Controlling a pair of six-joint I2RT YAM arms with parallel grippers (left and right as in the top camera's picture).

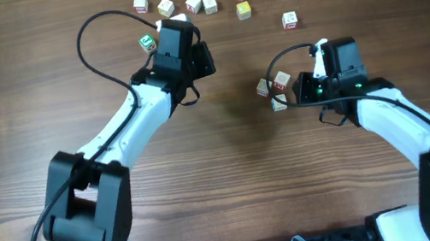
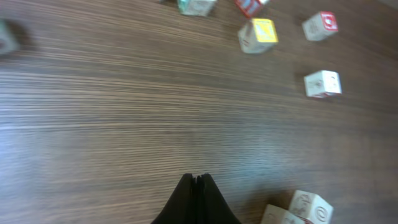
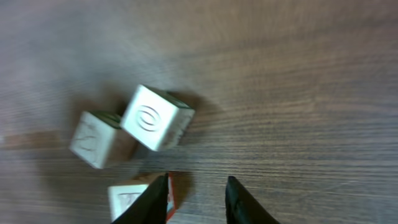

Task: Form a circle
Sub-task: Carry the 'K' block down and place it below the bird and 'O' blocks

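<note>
- The left claw is pressed together, its two fingers meeting in a single dark point with nothing between them.
- It hangs over bare counter, left of the middle and just below the row of loose cubes.
- The right claw is spread, with only wood grain showing in the gap between its fingers.
- One of its fingers sits tight against a red-sided cube. Whether they touch cannot be told.
- The circle is a tight knot of three small white cubes right of the counter's middle, just left of the right claw.
- In the right wrist view, two of these cubes touch side by side. One carries an oval ring mark and the other a fainter mark. The red-sided cube lies just below them.
- The loose cubes are scattered along the far edge, well apart from the circle.
- Among them are a yellow cube and a green cube beside the left arm's wrist.
- The left wrist view catches the edge of the circle in its lower right corner.
</note>
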